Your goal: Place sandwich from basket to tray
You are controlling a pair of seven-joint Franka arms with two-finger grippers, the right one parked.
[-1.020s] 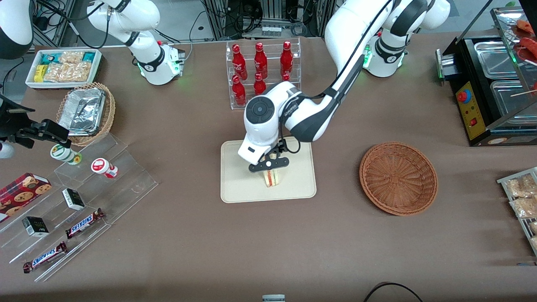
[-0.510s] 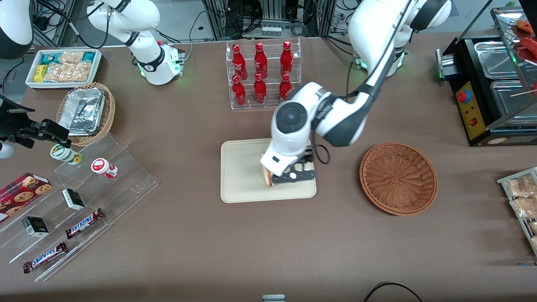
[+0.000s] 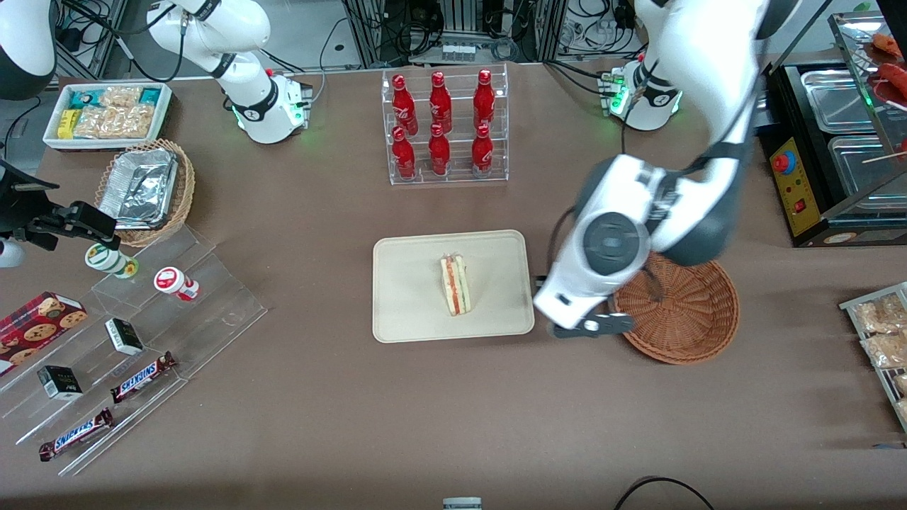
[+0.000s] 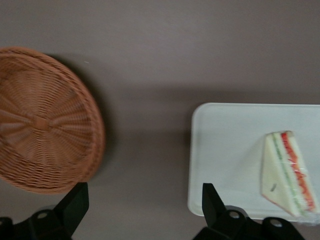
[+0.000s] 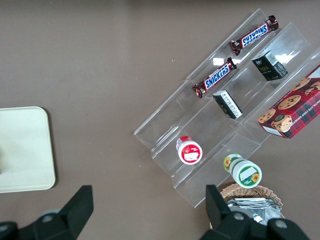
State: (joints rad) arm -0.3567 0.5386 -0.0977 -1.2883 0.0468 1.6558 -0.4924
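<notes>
Sandwich (image 3: 455,285) lies on the tray (image 3: 407,312), roughly mid-tray, filling edge (red and green layers) showing along one long side. In the wrist view the sandwich (image 4: 289,172) is a pale wedge in clear wrap, flat on the tray (image 4: 225,150), nothing touching it.

Gripper (image 3: 594,326) hangs above bare table (image 3: 425,425) in the gap between tray and basket (image 3: 698,319), at the basket's nearer rim. Fingers spread wide apart, nothing between them: wrist view shows the two fingertips (image 4: 75,200) with open tabletop in the space between (one toward the basket (image 4: 45,120), the other toward the tray's corner).

Basket holds nothing; its woven bottom is visible in both views. Part of its rim is covered by the arm in the front view.

Other items: rack of red bottles (image 3: 443,124) stands farther from the front camera than the tray. Toward the parked arm's end of the table sit a tan basket with foil trays (image 3: 145,188) and clear steps (image 3: 142,340) carrying snack bars and small cartons.
</notes>
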